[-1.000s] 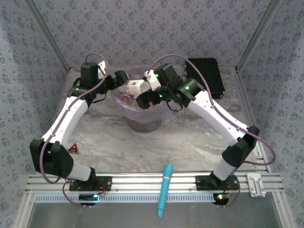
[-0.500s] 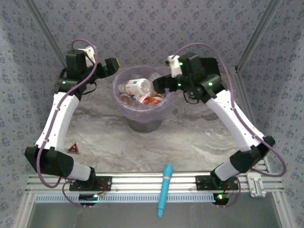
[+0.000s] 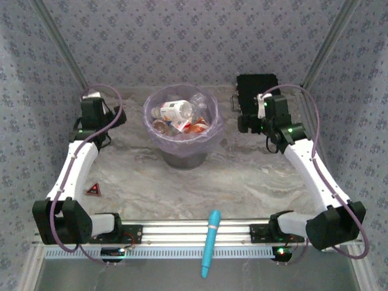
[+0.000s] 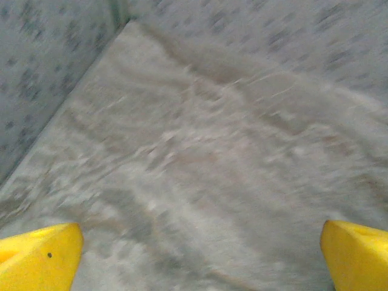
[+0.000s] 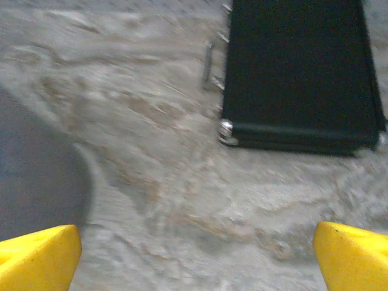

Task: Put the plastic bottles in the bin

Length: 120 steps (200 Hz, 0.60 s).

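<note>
Top external: bottles binned, arms clear

I find the plastic bottles [image 3: 176, 114] heaped inside the bin [image 3: 182, 160]. Left gripper [image 4: 201, 233] and right gripper [image 5: 195, 233] both gape empty, drawn aside, I judge, to leave its mouth free. Half a second ago they flanked the rim; now the right overlooks the black case [image 5: 297, 66].
</note>
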{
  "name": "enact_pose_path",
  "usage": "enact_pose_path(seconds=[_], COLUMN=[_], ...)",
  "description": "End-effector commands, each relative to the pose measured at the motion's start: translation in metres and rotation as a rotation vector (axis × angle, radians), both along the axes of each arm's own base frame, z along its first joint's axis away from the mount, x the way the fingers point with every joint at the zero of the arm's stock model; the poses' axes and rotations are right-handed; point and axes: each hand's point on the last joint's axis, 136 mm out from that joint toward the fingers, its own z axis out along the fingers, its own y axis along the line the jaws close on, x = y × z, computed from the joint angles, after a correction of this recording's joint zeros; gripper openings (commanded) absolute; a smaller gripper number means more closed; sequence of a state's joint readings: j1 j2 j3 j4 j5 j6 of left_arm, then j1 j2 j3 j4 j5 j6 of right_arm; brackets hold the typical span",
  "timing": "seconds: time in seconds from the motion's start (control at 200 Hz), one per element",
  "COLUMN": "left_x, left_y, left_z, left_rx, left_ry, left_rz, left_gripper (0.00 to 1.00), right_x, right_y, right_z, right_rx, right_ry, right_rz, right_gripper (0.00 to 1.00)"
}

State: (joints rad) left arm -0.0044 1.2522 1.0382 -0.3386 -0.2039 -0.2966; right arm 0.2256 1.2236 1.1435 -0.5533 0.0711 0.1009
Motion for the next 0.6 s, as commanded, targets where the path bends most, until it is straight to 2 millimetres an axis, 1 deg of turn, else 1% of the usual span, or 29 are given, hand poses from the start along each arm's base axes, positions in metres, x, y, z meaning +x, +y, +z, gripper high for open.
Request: enact_pose_path(seconds=[0.0, 0.045, 0.075, 0.115, 0.14, 0.18, 0.205, 0.31, 0.395, 0.55, 0.595], left_x=[0.0, -0.003, -0.005, -0.009, -0.01, -0.013, -0.015, -0.015, -0.01, 0.006, 0.008], left_y=[0.032, 0.036, 0.038, 0.039, 0.039, 0.039, 0.039, 0.039, 0.038, 0.032, 0.032], left_z=[-0.008, -0.022, -0.029, -0.039, -0.045, -0.052, -0.056, -0.068, -0.076, -0.089, -0.094], left_rx=[0.086, 0.084, 0.08, 0.078, 0.077, 0.082, 0.087, 0.107, 0.123, 0.124, 0.125], left_ry=[-0.07, -0.068, -0.07, -0.072, -0.077, -0.084, -0.091, -0.116, -0.137, -0.17, -0.164], left_rz=[0.13, 0.144, 0.151, 0.156, 0.153, 0.151, 0.149, 0.124, 0.096, 0.031, 0.029], left_gripper=[1.0, 1.0, 1.0, 1.0, 1.0, 1.0, 1.0, 1.0, 1.0, 1.0, 1.0], right_x=[0.013, 0.014, 0.014, 0.014, 0.012, 0.013, 0.012, 0.012, 0.012, 0.018, 0.02], right_y=[-0.035, -0.044, -0.051, -0.057, -0.06, -0.064, -0.066, -0.075, -0.081, -0.089, -0.09], right_z=[-0.003, -0.014, -0.026, -0.037, -0.047, -0.056, -0.064, -0.085, -0.1, -0.12, -0.125], right_rx=[-0.036, -0.038, -0.048, -0.058, -0.063, -0.067, -0.074, -0.104, -0.123, -0.142, -0.146], right_ry=[-0.106, -0.104, -0.09, -0.087, -0.081, -0.102, -0.11, -0.143, -0.152, -0.196, -0.202], right_rz=[-0.11, -0.138, -0.158, -0.178, -0.184, -0.195, -0.2, -0.219, -0.236, -0.261, -0.264], right_gripper=[1.0, 1.0, 1.0, 1.0, 1.0, 1.0, 1.0, 1.0, 1.0, 1.0, 1.0])
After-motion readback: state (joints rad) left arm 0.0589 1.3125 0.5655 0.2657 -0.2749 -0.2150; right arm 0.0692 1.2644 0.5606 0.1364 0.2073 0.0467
